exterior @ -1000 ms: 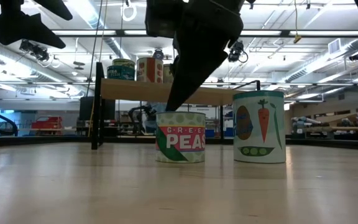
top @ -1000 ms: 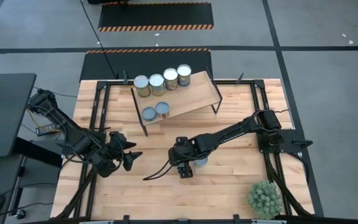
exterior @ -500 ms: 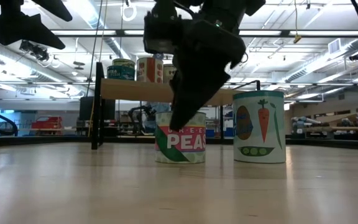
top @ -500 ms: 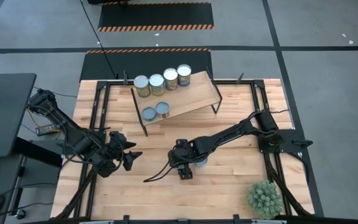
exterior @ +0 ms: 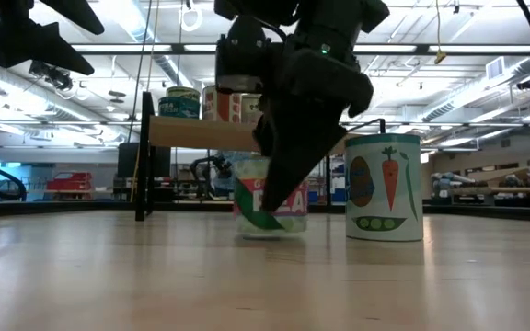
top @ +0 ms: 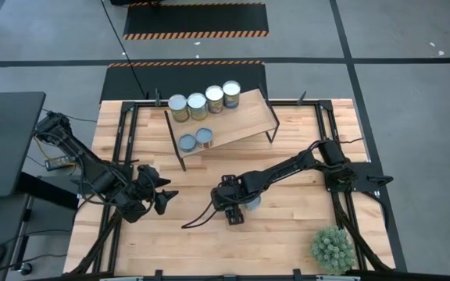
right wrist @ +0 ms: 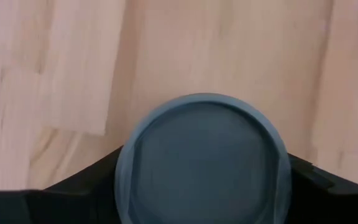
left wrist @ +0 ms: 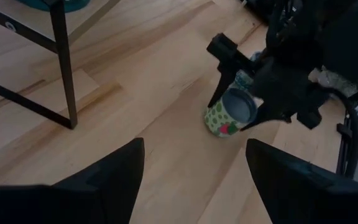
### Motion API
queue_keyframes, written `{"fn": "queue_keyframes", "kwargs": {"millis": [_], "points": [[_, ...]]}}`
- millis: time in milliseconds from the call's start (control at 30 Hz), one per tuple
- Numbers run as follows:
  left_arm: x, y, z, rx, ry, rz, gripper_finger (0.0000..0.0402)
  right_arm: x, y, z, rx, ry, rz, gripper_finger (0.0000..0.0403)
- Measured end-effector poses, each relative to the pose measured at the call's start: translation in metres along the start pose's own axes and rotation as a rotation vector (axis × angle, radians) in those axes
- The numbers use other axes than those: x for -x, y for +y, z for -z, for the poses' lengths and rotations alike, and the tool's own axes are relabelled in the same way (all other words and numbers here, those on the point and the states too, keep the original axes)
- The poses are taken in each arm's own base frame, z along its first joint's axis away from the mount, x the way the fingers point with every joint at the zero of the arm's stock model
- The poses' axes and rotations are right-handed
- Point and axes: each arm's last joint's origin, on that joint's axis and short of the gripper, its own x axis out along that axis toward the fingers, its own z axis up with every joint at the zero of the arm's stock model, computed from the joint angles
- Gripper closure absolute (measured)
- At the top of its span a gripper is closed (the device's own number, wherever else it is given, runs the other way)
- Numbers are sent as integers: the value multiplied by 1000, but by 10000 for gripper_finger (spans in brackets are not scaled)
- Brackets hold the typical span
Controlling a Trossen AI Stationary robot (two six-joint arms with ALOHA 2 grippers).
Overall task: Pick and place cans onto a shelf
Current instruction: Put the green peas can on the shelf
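Observation:
My right gripper is down over a short can with a green peas label in the middle of the table. It is shut on this can, whose blue-grey top fills the gap between the fingers. A taller can with a carrot label stands on its base just beside it. The shelf at the far side carries several cans on its plank. My left gripper is open and empty above the table's left part. My right gripper pinches the short can by two opposite sides of its wall, well below the top rim, one finger on each side. The fingers come from above, slanting down. The can sits slightly tilted, its base at or barely above the table.
A green spiky plant stands at the near right corner. The shelf's black legs stand on the table's far part. Bare wood lies between the two arms and along the near edge.
My right gripper has come down around the short peas can. The can has shifted a little toward the taller can. It now stands slightly tilted and a bit higher than before.

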Motion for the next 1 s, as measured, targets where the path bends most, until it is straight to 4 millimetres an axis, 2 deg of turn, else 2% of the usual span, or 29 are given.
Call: {"fn": "queue_keyframes", "kwargs": {"millis": [167, 600, 833, 1000], "points": [[0, 0, 0, -4, 1, -3, 116, 22, -15, 0, 17, 33, 25, 103], [0, 2, 0, -17, 3, -17, 116, 120, -82, -13, 6, -73, 174, 106], [0, 2, 0, -17, 3, -16, 116, 149, -123, -13, -59, -95, 215, 106], [0, 2, 0, -17, 2, -19, 116, 162, -143, -14, -72, -119, 216, 105]]}}
